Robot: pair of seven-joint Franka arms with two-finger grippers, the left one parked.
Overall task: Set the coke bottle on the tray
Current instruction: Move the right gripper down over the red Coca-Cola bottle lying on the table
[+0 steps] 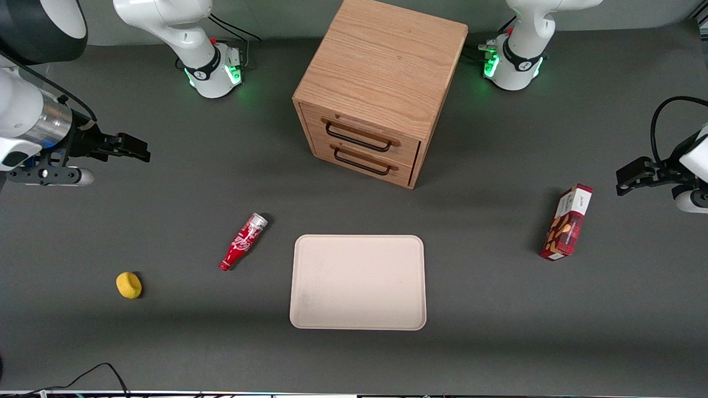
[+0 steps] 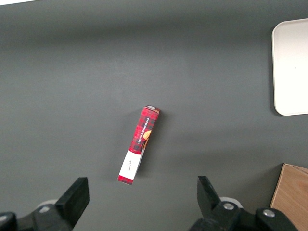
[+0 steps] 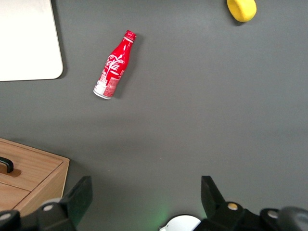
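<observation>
The coke bottle (image 1: 243,241) is slim and red with white script. It lies on its side on the dark table beside the tray (image 1: 358,282), silvery base toward the drawer cabinet, red cap toward the front camera. It also shows in the right wrist view (image 3: 114,65), as does a corner of the tray (image 3: 26,38). The tray is flat, cream-beige, and bare. My right gripper (image 1: 133,148) hangs open and empty, high above the table at the working arm's end, well away from the bottle. Its two fingers (image 3: 79,195) stand wide apart with only table between them.
A wooden two-drawer cabinet (image 1: 379,88) stands farther from the front camera than the tray. A yellow rounded object (image 1: 129,285) lies nearer the camera than the bottle, toward the working arm's end. A red-and-white snack box (image 1: 567,223) stands toward the parked arm's end.
</observation>
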